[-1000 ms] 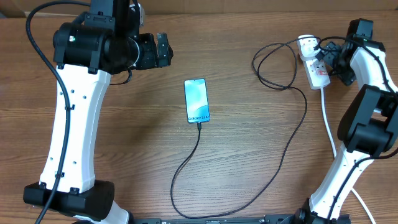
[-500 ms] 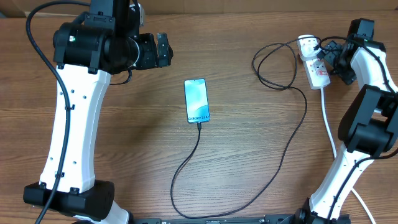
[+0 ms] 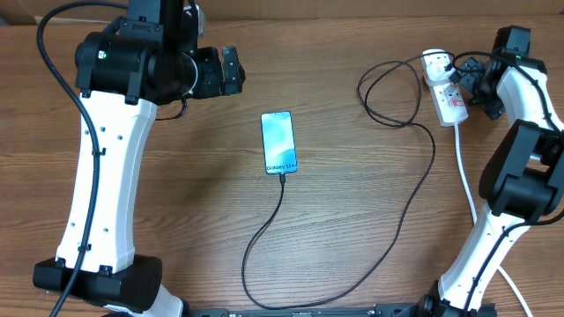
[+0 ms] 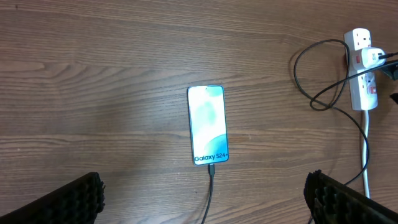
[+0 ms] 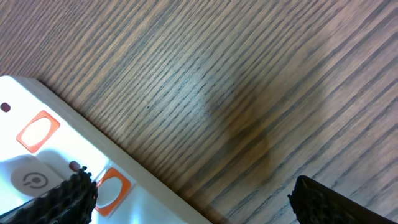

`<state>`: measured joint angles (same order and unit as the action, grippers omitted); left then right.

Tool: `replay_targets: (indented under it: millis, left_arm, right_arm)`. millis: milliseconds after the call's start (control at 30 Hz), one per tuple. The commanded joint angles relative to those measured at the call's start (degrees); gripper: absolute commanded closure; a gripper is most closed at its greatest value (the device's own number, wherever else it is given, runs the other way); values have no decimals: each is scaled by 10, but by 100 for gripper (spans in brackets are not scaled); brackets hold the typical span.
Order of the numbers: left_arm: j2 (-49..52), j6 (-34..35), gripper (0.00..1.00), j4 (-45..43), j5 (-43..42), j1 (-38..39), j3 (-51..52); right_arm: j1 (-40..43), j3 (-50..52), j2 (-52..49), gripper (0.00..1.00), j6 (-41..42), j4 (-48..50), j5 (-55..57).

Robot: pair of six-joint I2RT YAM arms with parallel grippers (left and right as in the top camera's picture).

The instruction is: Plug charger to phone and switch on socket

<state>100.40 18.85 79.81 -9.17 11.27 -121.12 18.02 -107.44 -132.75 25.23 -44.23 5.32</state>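
The phone [image 3: 278,143] lies screen up in the middle of the wooden table, "Galaxy S24" at its near end. It also shows in the left wrist view [image 4: 208,124]. The charger [image 3: 414,198], a thin black cable, has its plug tip [image 4: 211,167] sitting in the phone's near end. It loops across the table to the socket [image 3: 453,106] at the far right. My left gripper [image 3: 231,70] is open and empty, high over the table behind the phone. My right gripper [image 3: 469,81] is open at the socket. One finger hangs over the white strip [image 5: 37,168] beside an orange-red switch [image 5: 111,186].
A white cord [image 3: 464,180] runs from the socket toward the table's front along my right arm's base. The charger cable coils in loops [image 3: 388,92] left of the socket. My left arm's white base stands at the front left.
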Motion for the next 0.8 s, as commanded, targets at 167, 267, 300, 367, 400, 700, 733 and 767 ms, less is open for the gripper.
replay_targets:
  millis: [167, 267, 300, 367, 400, 700, 733, 767]
  left_arm:
    - [-8, -13, 0, 1, 6, 3, -2]
    - [-8, -13, 0, 1, 6, 3, -2]
    - [-8, -13, 0, 1, 6, 3, -2]
    - [-8, -13, 0, 1, 6, 3, -2]
    - [-8, -13, 0, 1, 6, 3, -2]
    - [-8, -13, 0, 1, 6, 4, -2]
    - [-8, -13, 0, 1, 6, 3, -2]
    - [-8, -13, 0, 1, 6, 3, -2]
  right_arm:
    - [4, 6, -2, 0, 1, 11, 7]
    - [4, 11, -2, 0, 15, 11, 17]
    - [4, 11, -2, 0, 23, 11, 19]
    - [4, 14, -2, 0, 31, 11, 19]
    - [4, 14, -2, 0, 31, 11, 19]
    - [3, 14, -2, 0, 13, 13, 8]
    - [3, 14, -2, 0, 13, 13, 8]
    - [3, 14, -2, 0, 13, 12, 8]
